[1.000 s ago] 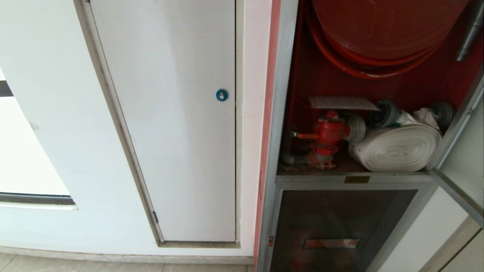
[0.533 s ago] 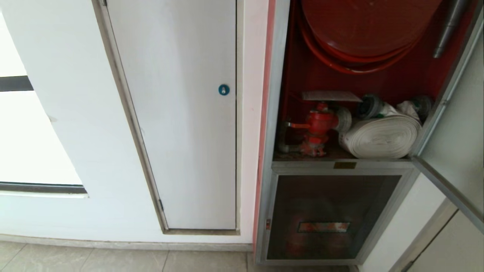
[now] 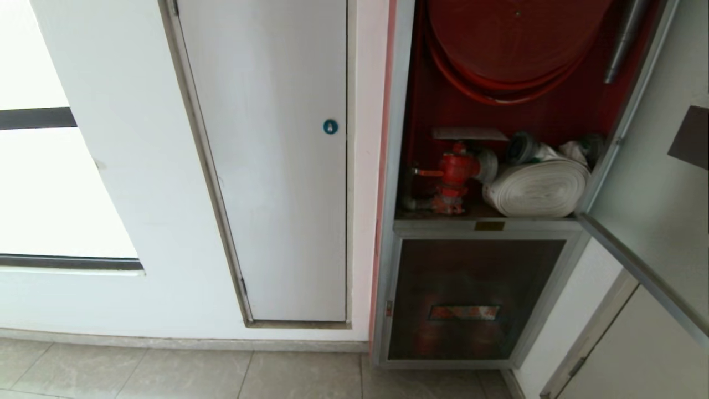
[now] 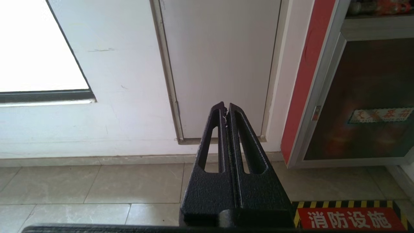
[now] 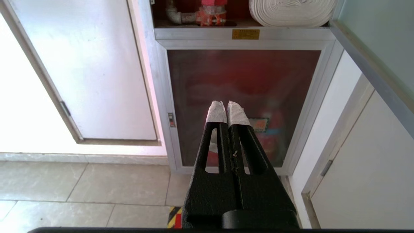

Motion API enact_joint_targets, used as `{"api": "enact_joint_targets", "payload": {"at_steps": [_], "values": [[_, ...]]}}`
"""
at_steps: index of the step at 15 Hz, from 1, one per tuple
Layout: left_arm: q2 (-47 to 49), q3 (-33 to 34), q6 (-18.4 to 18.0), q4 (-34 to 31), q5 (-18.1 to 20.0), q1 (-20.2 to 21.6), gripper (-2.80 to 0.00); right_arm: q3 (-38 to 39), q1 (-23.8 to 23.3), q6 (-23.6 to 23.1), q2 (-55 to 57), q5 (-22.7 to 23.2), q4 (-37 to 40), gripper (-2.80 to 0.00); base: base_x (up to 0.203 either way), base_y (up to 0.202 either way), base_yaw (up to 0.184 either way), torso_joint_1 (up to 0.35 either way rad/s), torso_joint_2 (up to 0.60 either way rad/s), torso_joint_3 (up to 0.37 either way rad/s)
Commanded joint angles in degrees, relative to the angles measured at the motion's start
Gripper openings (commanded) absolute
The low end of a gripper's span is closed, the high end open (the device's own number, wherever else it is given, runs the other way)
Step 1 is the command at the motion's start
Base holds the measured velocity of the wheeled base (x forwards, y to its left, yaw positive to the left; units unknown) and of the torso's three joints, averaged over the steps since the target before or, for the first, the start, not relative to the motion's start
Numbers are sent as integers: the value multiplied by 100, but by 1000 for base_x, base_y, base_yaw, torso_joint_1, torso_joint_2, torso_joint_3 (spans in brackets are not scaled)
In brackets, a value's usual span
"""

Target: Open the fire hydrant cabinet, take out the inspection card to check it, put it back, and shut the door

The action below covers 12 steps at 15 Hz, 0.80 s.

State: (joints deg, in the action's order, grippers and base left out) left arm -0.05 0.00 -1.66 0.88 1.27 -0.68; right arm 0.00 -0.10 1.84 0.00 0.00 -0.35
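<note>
The fire hydrant cabinet (image 3: pixel 394 138) stands open at the right of the head view, showing its red inside, hose reel (image 3: pixel 515 39), red valve (image 3: pixel 454 172) and rolled white hose (image 3: pixel 534 188). The inspection card (image 3: pixel 469 133) lies flat on top of the valve. The door (image 3: pixel 653 183) is swung out to the right. Neither arm shows in the head view. My left gripper (image 4: pixel 226 108) is shut and empty, hanging low before the white wall panel. My right gripper (image 5: pixel 227 105), with white-taped tips, is shut and empty in front of the cabinet's lower pane, well below the shelf (image 5: pixel 242 41).
A white panel with a blue round lock (image 3: pixel 330 127) fills the wall left of the cabinet, and a bright window (image 3: pixel 50 183) lies further left. Below the shelf is a smaller dark glass pane (image 3: pixel 476 299). A red floor sign with yellow-black stripes (image 4: pixel 349 218) lies on the tiles.
The whole head view has shifted: the wall and cabinet now sit higher and smaller, and more floor shows, so the camera has moved. Nothing in the cabinet has moved.
</note>
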Motion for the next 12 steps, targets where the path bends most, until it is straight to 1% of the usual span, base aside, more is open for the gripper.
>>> {"api": "enact_joint_targets", "payload": {"at_steps": [1, 6, 8, 12], "values": [[5, 70, -1, 0, -4, -2, -280, 9, 1, 0, 0, 0, 0, -280, 0, 0, 0, 0, 0, 0], [5, 70, -1, 0, -4, -2, -280, 9, 1, -5, 0, 0, 0, -280, 0, 0, 0, 0, 0, 0], [5, 70, -1, 0, 4, -2, -280, 9, 1, -97, 0, 18, 0, -280, 0, 0, 0, 0, 0, 0], [5, 70, -1, 0, -4, -2, -280, 9, 1, -52, 0, -123, 9, -280, 0, 0, 0, 0, 0, 0]]}}
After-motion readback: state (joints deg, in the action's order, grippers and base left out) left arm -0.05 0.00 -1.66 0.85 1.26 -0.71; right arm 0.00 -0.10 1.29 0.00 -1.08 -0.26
